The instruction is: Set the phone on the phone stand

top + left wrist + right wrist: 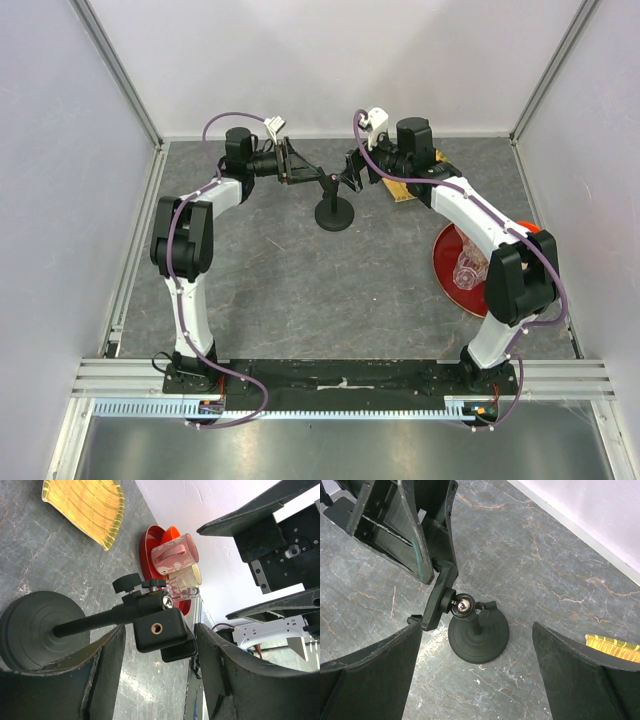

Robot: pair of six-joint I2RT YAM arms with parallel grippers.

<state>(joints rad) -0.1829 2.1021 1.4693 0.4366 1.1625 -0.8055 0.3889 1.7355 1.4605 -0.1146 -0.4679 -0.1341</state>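
The black phone stand (335,213) stands at the back middle of the table, with its round base (479,635), thin post and clip cradle (157,628). My left gripper (305,175) is open, with a finger on either side of the cradle and a gap still showing on one side. My right gripper (348,172) is open and empty, hovering just right of the stand's top, with the base well below its fingertips (476,630). The phone shows in no view.
A red plate (450,262) with a pink mug (175,552) and a cream cup (187,575) sits at the right, partly under the right arm. A yellow bamboo tray (85,505) lies behind the stand. Enclosure walls stand close at the back.
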